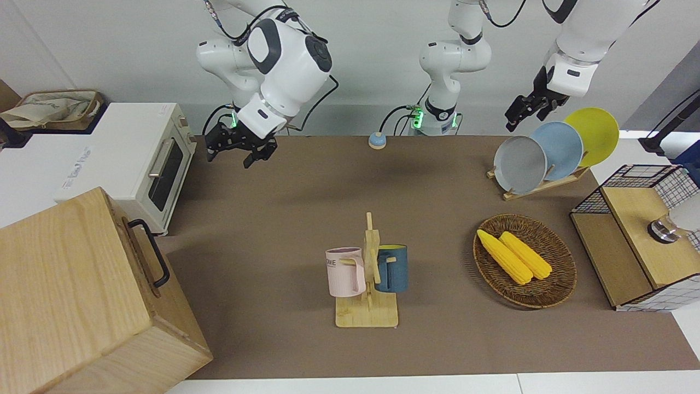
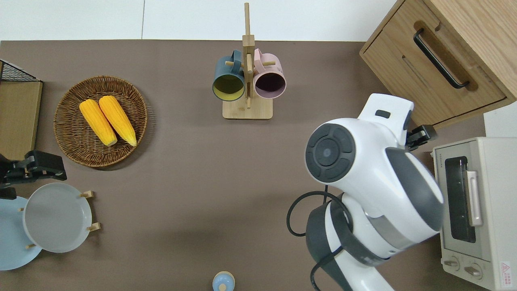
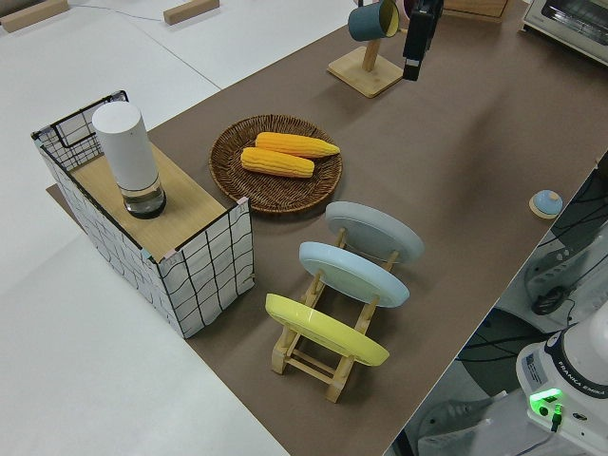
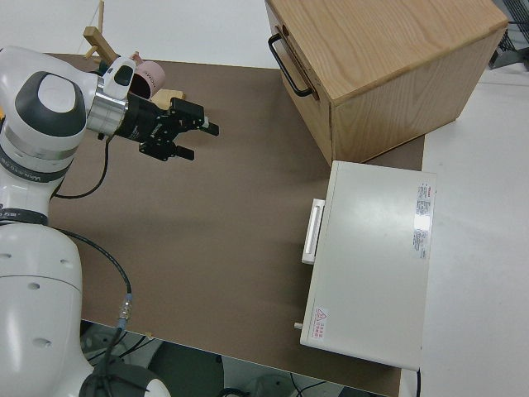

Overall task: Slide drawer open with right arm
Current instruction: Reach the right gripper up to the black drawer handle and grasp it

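While the left arm is parked, the right gripper hangs over bare table with fingers spread — presumably ready for the bar handle of the shut drawer, well apart ahead of the fingertips.

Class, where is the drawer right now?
The drawer sits shut in the wooden box at the right arm's end, farther from the robots than the toaster oven.

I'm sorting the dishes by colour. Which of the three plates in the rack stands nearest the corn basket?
The grey plate. It stands at the rack's end nearest the wicker basket; the blue plate is in the middle, the yellow plate at the other end.
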{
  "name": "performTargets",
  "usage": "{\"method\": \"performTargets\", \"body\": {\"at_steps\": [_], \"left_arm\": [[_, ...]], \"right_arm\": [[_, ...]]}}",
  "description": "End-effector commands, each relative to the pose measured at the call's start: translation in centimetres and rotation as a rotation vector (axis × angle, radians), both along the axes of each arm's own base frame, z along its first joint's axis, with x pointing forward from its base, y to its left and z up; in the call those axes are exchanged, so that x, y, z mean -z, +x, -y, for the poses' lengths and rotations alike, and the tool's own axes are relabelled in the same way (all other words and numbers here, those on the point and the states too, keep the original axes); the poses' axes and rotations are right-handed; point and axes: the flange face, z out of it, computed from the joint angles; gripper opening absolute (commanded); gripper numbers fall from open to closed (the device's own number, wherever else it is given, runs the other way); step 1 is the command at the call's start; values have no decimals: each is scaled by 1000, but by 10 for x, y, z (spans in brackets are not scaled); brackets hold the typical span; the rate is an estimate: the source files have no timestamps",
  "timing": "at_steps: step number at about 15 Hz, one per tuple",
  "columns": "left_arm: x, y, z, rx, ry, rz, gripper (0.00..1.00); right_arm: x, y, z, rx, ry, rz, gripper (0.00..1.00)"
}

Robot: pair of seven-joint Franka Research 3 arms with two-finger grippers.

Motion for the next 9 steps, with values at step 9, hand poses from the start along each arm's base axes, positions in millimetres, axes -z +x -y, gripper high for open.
{"method": "performTargets", "body": {"at_steps": [9], "left_arm": [[-4, -3, 0, 9, -5, 7, 993]], "right_arm": [[89, 2, -21, -170, -473, 87, 987]]}}
